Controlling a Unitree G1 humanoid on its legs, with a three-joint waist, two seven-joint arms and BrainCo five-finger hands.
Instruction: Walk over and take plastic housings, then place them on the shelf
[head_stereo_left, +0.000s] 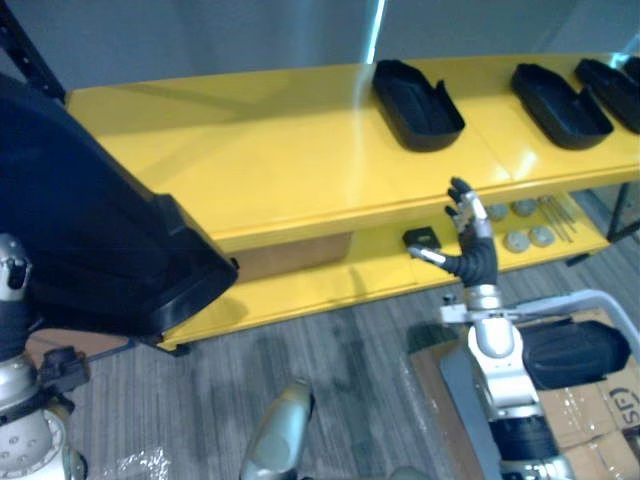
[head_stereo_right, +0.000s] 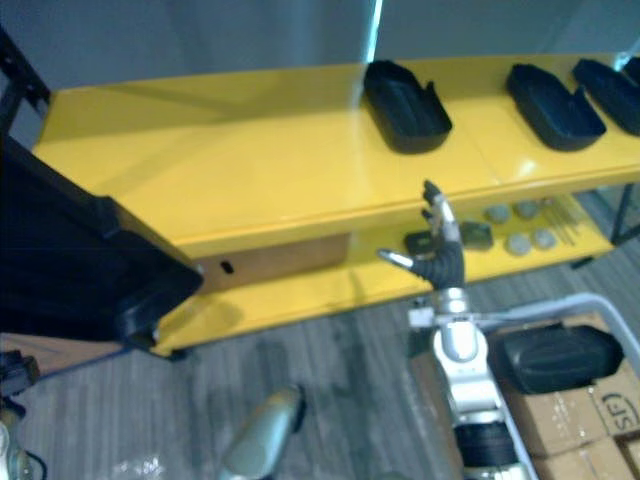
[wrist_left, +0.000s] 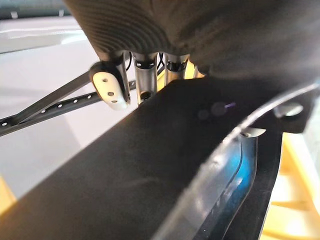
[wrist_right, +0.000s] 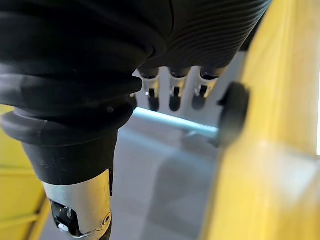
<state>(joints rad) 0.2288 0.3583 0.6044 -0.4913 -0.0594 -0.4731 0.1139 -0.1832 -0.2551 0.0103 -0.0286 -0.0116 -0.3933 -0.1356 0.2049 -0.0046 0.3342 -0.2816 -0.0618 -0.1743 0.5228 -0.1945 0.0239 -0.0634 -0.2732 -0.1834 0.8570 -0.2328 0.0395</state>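
The yellow shelf (head_stereo_left: 280, 160) carries black housings (head_stereo_left: 417, 105) along its top level — small grey discs (head_stereo_left: 520, 238) lie below.

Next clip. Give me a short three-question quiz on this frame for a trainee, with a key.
1. True or false: the right robot hand holds a housing.
2. Where do the loose housings lie on the yellow shelf? A) Top level, towards the robot's right. B) Top level, far left end. C) On the floor.
3. Which robot hand carries the large black housing?
Key: 1 false, it is open and empty. 2 A. 3 The left robot hand.
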